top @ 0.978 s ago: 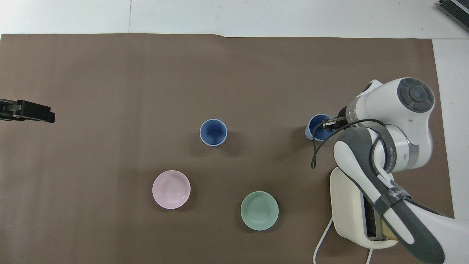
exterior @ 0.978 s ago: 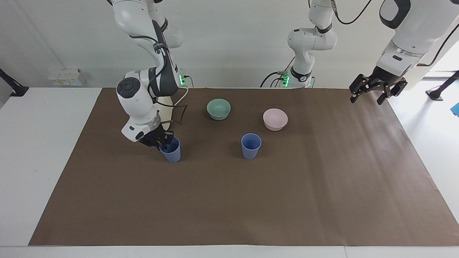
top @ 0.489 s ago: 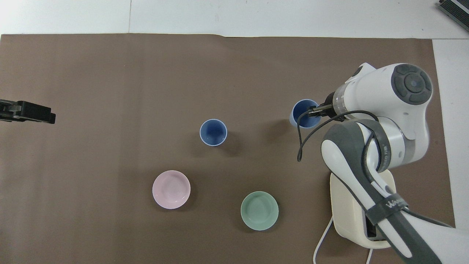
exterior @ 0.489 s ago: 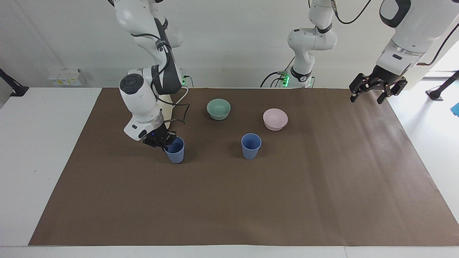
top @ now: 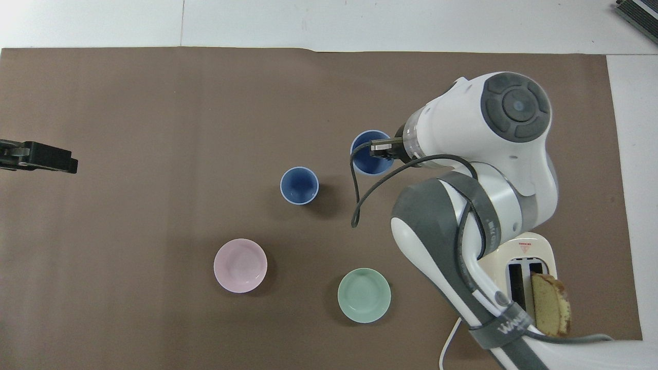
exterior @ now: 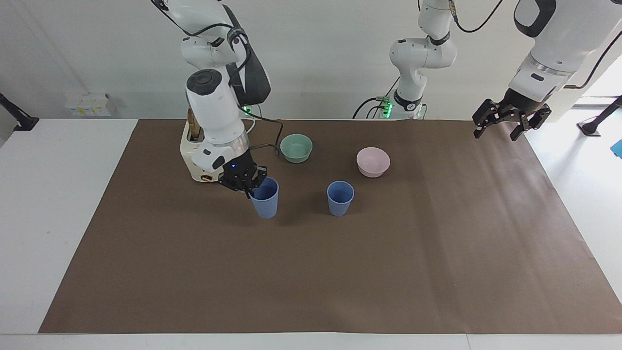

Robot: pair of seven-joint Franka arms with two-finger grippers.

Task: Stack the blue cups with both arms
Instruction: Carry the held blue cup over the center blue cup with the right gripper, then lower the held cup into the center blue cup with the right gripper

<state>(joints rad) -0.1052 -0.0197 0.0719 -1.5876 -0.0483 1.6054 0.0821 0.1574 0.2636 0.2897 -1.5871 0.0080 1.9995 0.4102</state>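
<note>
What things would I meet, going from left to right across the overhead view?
Left claw → pink bowl → free blue cup → green bowl → toaster with bread.

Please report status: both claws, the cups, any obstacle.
Right claw shut on held cup, lifted. Left claw open, waiting. Second cup standing; path clear.

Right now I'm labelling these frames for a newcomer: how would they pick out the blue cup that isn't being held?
Start at the brown mat covering the table, then find the pink bowl and green bowl near the robots. The free blue cup stands upright on the mat, farther from the robots than both bowls. Unlike the held blue cup, gripped at its rim by the right claw, nothing touches it.
</note>
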